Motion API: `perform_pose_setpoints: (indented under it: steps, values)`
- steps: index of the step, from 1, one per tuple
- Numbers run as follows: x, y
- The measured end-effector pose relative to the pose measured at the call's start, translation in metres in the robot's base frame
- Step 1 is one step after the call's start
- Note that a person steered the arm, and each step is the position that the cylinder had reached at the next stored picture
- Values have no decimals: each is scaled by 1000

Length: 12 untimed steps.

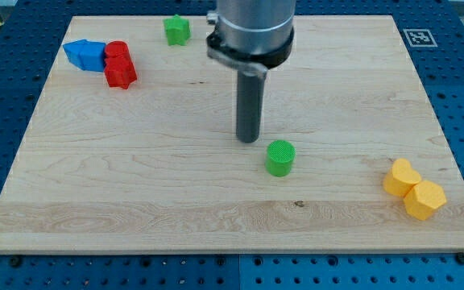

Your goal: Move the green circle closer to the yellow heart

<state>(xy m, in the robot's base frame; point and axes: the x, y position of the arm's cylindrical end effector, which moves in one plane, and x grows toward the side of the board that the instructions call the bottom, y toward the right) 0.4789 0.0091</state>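
Green circle (pixel 279 157) lies just right-below my tip (pixel 249 141), not touching; yellow heart (pixel 400 177) farther right; rod only, no jaws.

2 green blocks (pixel 279 157) (pixel 177 30), 2 yellow blocks (pixel 400 177) (pixel 424 200), 1 red block (pixel 119 64), 1 blue block (pixel 85 55)

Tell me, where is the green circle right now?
The green circle sits near the board's middle, just toward the view's lower right of my tip, with the yellow heart far to its right.
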Motion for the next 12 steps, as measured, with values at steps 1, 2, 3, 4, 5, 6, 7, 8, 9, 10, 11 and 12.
perform_pose_setpoints:
  steps: [1,2,3,4,5,6,7,8,9,10,11,12]
  values:
    - [22,-1]
    - [22,6]
    - [22,7]
    - [22,7]
    - [23,13]
    - [26,28]
    - [31,42]
    - [34,51]
    - [37,62]
    - [39,74]
    - [48,79]
    - [68,79]
